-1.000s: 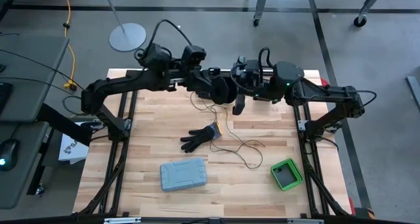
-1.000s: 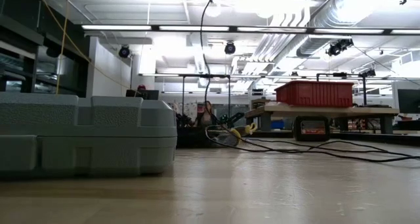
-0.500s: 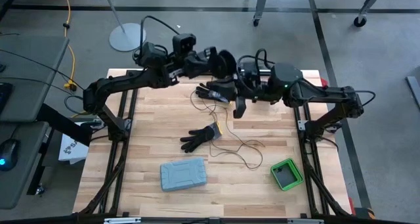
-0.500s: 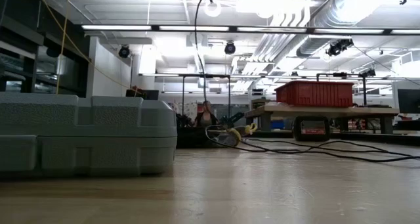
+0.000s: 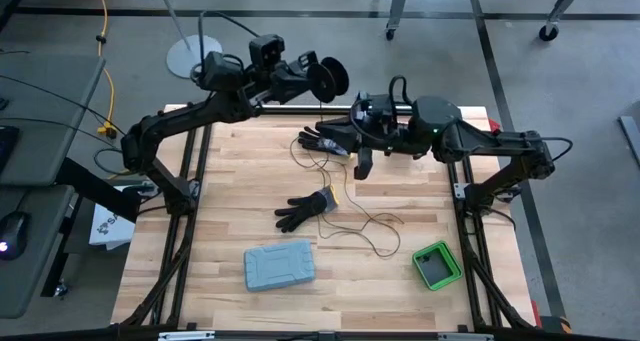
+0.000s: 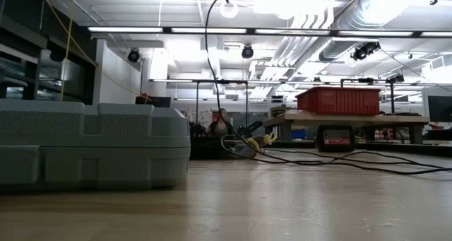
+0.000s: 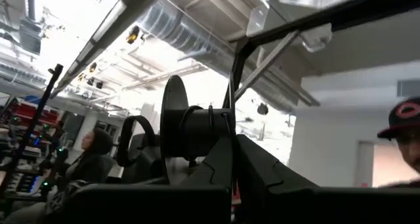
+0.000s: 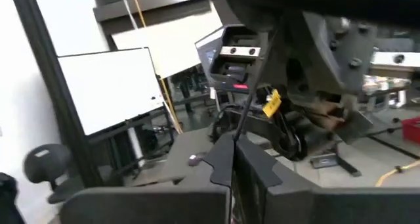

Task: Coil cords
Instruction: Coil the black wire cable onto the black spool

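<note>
The cord is a thin dark wire (image 5: 352,216) lying in loose squiggles on the wooden table; in the low view a strand (image 6: 209,64) rises from the table out of the picture's top. My left gripper (image 5: 305,76) is raised over the table's far edge, shut on a black spool (image 5: 327,77). My right gripper (image 5: 340,136) is high over the table's far middle, pointing toward the left edge and shut on the wire (image 8: 248,109). A small yellow tag (image 8: 271,104) shows beside that strand. My left gripper holds the black spool (image 7: 197,129) at its fingertips, lifted clear of the table, with its round flange (image 7: 172,129) standing on edge. My own fingers (image 7: 220,165) hide the place of contact. A turn of wire (image 7: 210,122) lies around the hub. My right gripper pinches a single strand of the wire (image 8: 237,135) between its two fingertips, coming in about level from the table's right. The strand runs slanting up and away from the fingers (image 8: 223,161).
A black glove (image 5: 305,210) lies mid-table, and another dark glove (image 5: 318,141) lies just ahead of my right gripper. A grey case (image 5: 279,266) lies near the front edge, filling the left of the low view (image 6: 92,145). A green box (image 5: 436,265) stands front right.
My left gripper has risen and gone from beside my right gripper toward the table's far edge, carrying the spool and turning it. The glove beneath it has come into view. The rising strand in the low view has swung a little to the left.
</note>
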Action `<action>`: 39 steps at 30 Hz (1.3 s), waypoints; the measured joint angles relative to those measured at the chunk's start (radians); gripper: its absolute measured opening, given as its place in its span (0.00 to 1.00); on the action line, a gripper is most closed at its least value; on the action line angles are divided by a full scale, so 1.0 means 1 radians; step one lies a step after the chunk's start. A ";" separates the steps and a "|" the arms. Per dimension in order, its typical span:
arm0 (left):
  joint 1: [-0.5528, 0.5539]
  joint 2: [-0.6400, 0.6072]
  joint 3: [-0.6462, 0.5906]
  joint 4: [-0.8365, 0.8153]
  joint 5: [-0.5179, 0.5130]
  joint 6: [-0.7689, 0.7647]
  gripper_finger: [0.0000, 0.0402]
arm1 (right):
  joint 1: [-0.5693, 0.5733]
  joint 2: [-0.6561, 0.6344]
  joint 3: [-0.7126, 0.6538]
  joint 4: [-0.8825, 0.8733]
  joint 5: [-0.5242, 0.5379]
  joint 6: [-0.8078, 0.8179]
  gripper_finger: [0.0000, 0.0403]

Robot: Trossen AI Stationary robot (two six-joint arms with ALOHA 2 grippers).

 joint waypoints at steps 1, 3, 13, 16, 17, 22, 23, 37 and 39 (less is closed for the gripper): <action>0.008 -0.007 0.000 -0.012 0.014 0.004 0.00 | 0.000 0.000 0.000 -0.006 0.017 -0.010 0.02; 0.022 -0.024 0.000 -0.032 0.019 0.005 0.00 | 0.001 0.000 -0.001 -0.042 0.048 -0.040 0.05; 0.050 -0.086 0.002 -0.130 0.068 0.024 0.00 | 0.000 0.007 -0.002 -0.110 0.225 -0.136 0.39; 0.043 -0.093 0.002 -0.126 0.066 0.028 0.00 | 0.000 0.016 -0.002 -0.099 0.265 -0.184 0.44; 0.040 -0.093 0.002 -0.128 0.066 0.030 0.00 | -0.001 0.020 -0.001 -0.095 0.281 -0.201 0.44; 0.024 -0.089 0.001 -0.133 0.059 0.047 0.00 | -0.014 0.060 -0.001 -0.052 0.291 -0.208 0.45; 0.021 -0.090 0.001 -0.131 0.056 0.053 0.00 | -0.018 0.065 -0.001 -0.055 0.292 -0.222 0.45; 0.030 -0.090 0.001 -0.135 0.055 0.064 0.00 | -0.012 0.087 -0.002 -0.065 0.323 -0.247 0.42; 0.035 -0.090 0.001 -0.134 0.055 0.064 0.00 | -0.008 0.087 -0.002 -0.064 0.330 -0.247 0.37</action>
